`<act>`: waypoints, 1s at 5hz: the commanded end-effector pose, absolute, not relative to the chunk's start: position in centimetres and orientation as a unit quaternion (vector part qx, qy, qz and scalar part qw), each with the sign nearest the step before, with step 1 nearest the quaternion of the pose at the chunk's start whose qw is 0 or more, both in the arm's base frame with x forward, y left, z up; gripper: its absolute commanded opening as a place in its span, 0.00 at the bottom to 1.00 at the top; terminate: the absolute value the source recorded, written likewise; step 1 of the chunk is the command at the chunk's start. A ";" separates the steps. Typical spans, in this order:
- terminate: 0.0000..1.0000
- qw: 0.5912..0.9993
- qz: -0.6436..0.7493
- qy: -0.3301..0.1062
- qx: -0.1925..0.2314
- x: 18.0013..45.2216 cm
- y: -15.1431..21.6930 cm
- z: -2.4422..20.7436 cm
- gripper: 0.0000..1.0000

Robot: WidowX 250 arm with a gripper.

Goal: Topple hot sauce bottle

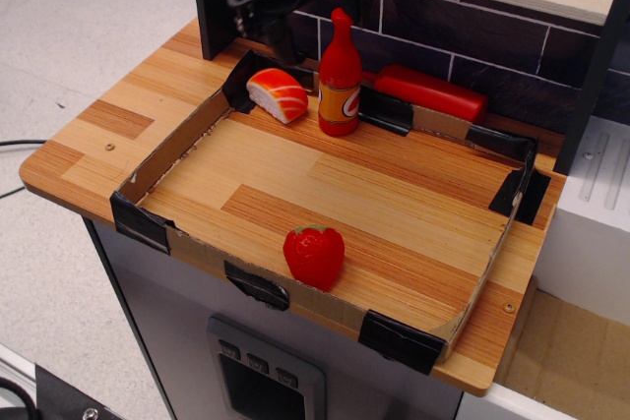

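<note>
The hot sauce bottle (340,81) stands upright at the back of the cardboard tray (177,150). It is glossy red with a narrow neck, a red cap and an orange label. My black gripper (317,15) is raised above and behind the bottle, at the top edge of the view. Its jaws are spread and hold nothing. One dark finger (282,38) hangs to the left of the bottle's neck, and the other hangs to the right of it. Nothing touches the bottle.
A salmon sushi piece (279,93) lies just left of the bottle. A red strawberry (315,255) sits by the tray's front wall. A long red block (431,91) lies behind the tray against the dark brick wall (492,41). A white box (596,213) stands at the right.
</note>
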State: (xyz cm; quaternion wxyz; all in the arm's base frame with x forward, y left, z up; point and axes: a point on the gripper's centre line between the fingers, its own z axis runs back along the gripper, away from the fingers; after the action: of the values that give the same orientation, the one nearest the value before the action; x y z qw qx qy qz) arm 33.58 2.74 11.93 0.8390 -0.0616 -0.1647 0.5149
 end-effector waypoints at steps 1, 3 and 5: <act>0.00 0.807 0.563 -0.163 -0.067 36.5 5.0 13.4 1.00; 0.00 0.799 0.580 -0.150 -0.045 37.2 5.6 12.0 1.00; 0.00 0.798 0.584 -0.144 -0.034 37.4 5.5 11.0 1.00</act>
State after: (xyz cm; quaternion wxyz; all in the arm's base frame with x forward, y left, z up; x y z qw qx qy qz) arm 37.24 4.90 9.42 0.7989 -0.0222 -0.1236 0.5882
